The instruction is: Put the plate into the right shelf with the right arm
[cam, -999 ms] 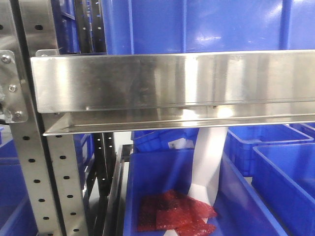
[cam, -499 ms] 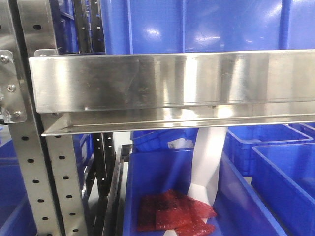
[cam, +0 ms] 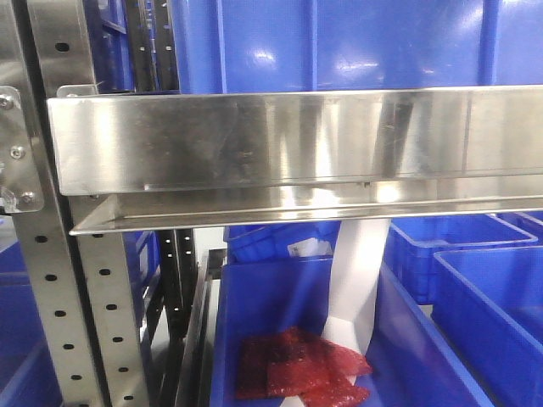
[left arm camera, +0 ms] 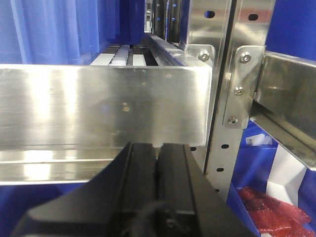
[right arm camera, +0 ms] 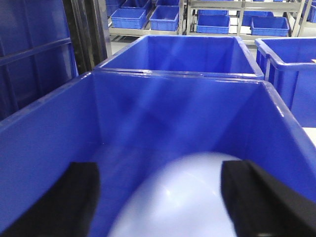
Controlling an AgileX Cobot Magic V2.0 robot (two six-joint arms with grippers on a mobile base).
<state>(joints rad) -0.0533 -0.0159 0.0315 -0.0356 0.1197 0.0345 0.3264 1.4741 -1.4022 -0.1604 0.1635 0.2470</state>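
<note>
Right wrist view: looked down into a deep blue bin point(right arm camera: 163, 113) filling most of the frame, glossy walls streaked with light. Caught the plate point(right arm camera: 182, 197) at the bottom centre, pale blue-white, round and badly blurred, lying between the two black fingers point(right arm camera: 74, 197) of the right tool point(right arm camera: 160, 197). Fingers stood wide apart at the lower left and lower right corners; could not tell whether they pressed on the plate's rim or merely flanked it. Beyond the bin, at upper centre, stood a second open blue bin point(right arm camera: 187, 54), and along the top edge ran distant racks point(right arm camera: 232, 19) loaded with more blue crates, with pale floor beneath them.

Front-facing view: showed neither plate nor tool. Was crossed from left to right by the brushed steel lip of the right shelf point(cam: 280, 140), bright with reflections, fixed at the left to a grey perforated upright point(cam: 51, 297). Above the lip sat a large blue container point(cam: 339, 42). Below it, at lower centre, lay another blue tub point(cam: 271, 305) holding crumpled red bubble wrap point(cam: 301, 365) and a white folded card point(cam: 356, 271) leaning upward toward the shelf's underside.

Left wrist view: had the left tool point(left arm camera: 157, 163) at bottom centre, its black fingers pressed together, empty, pointing at another steel shelf front point(left arm camera: 98, 106) filling the left and centre of the frame.
</note>
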